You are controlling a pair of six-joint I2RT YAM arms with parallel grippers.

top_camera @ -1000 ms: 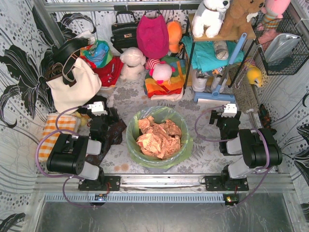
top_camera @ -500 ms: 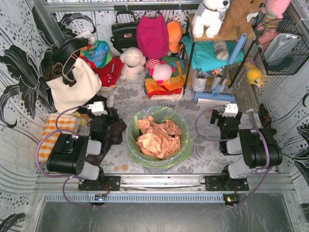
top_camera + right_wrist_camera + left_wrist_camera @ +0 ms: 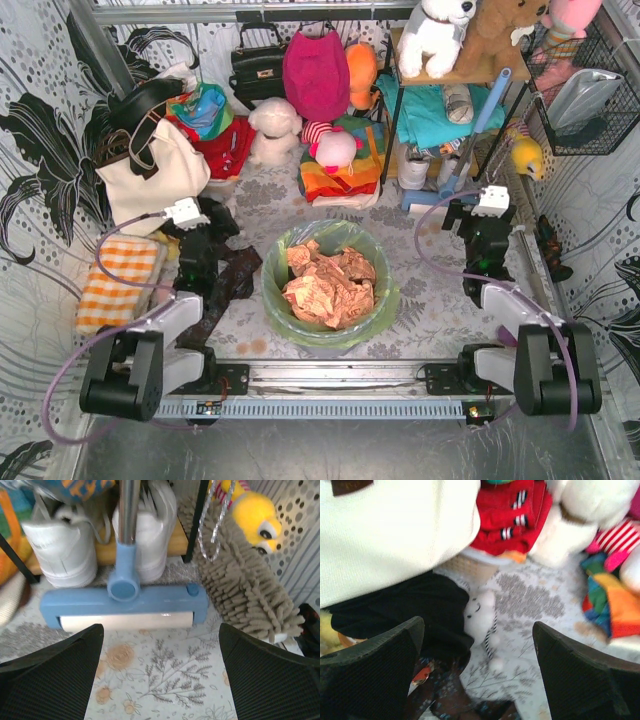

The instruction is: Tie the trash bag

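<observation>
Cream tote bag [image 3: 385, 530]: ahead and to the left of the left gripper, beyond its left finger.
Black cloth [image 3: 405, 605]: just ahead of that left finger, lying under the tote's lower edge.
Left gripper [image 3: 477, 630]: jaws spread wide with nothing between them, facing the clutter at the far side.
Red cloth [image 3: 510, 515]: straight ahead of the left gripper, well apart from it.
White plush [image 3: 590, 515]: ahead and to the right, past the right finger.
Trash bag [image 3: 388, 300]: between the two arms, right of the left gripper and left of the right one, nearer the arm bases than either gripper. Neither touches it. Its mouth is open and untied.
Crumpled paper [image 3: 328, 285]: pinkish-brown, inside the bag.
Right gripper [image 3: 161, 630]: jaws spread wide and empty, over the floral table cover [image 3: 165, 680].
Blue roller head [image 3: 122, 602]: straight ahead of the right gripper, apart from it.
White shoes [image 3: 65, 545]: behind the roller, ahead-left.
Shaggy grey duster [image 3: 245, 595]: ahead-right of the right gripper.
Yellow plush [image 3: 255, 510]: beyond the duster.
</observation>
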